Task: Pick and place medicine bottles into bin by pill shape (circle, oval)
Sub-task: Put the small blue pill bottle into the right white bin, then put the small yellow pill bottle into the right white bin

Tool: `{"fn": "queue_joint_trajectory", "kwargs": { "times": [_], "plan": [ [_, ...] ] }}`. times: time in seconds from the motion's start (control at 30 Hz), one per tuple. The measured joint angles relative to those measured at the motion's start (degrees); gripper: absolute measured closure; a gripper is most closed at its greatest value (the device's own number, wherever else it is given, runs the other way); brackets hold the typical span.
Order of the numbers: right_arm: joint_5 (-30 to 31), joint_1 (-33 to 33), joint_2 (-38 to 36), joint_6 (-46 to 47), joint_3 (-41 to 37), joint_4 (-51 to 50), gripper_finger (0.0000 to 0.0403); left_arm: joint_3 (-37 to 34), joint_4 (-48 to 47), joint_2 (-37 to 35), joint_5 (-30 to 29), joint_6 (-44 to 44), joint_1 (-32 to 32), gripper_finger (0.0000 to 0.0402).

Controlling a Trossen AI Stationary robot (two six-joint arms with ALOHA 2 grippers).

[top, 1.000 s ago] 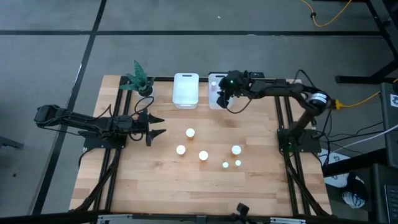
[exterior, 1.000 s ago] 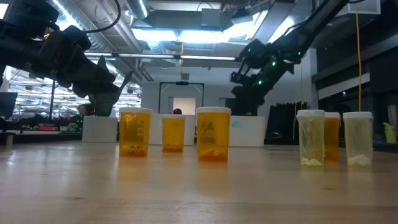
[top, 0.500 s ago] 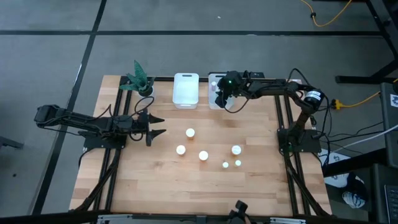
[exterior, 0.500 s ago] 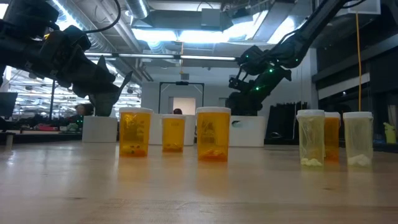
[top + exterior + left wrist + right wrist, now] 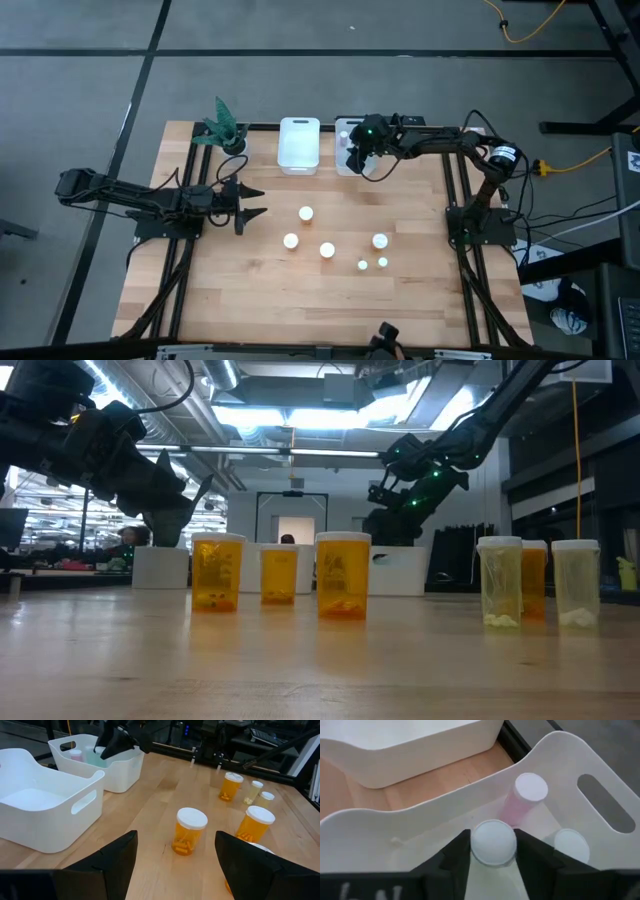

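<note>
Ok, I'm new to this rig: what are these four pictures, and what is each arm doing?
Two robot arms work at a wooden table. One picture looks down from above, one looks level across the tabletop, and one comes from each wrist. The right pincer is over the right-hand white bin, opening around a white-capped bottle; a pink bottle and another already lie inside. The left pincer waits open at the table's left. Six bottles stand mid-table, beside an empty bin and a plant.

Potted plant [image 5: 224, 127] (table's [image 5: 300, 300] corner)

orange-amber bottles [image 5: 343, 576] with white caps, pink bottle [image 5: 519, 802], white bins [image 5: 299, 146]
</note>
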Motion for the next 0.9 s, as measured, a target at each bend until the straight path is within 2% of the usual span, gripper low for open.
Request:
{"fn": "queue_joint_trajectory", "kwargs": {
  "times": [0.2,0.47,0.6,0.73,0.9],
  "plan": [
    [0.07,0.02,0.00,-0.02,0.02,0.02,0.0197,0.01,0.00,0.01,-0.01,0.00,0.00,0.0143],
    [-0.24,0.08,-3.73,-0.02,1.75,-1.86,0.0183,0.00,0.00,0.02,0.02,0.00,0.02,0.0143],
    [-2.59,1.03,-8.74,1.80,4.03,-9.67,0.0186,0.00,0.00,0.02,-0.01,0.00,0.02,0.0143],
    [-8.24,2.88,-15.61,6.99,5.25,-19.56,0.0192,0.00,0.00,0.00,-0.01,-0.01,0.02,0.0143],
    [-12.10,9.10,-24.73,11.09,5.22,-31.83,0.0197,0.00,0.00,0.02,-0.01,0.00,0.02,0.0143]
  ]
}}
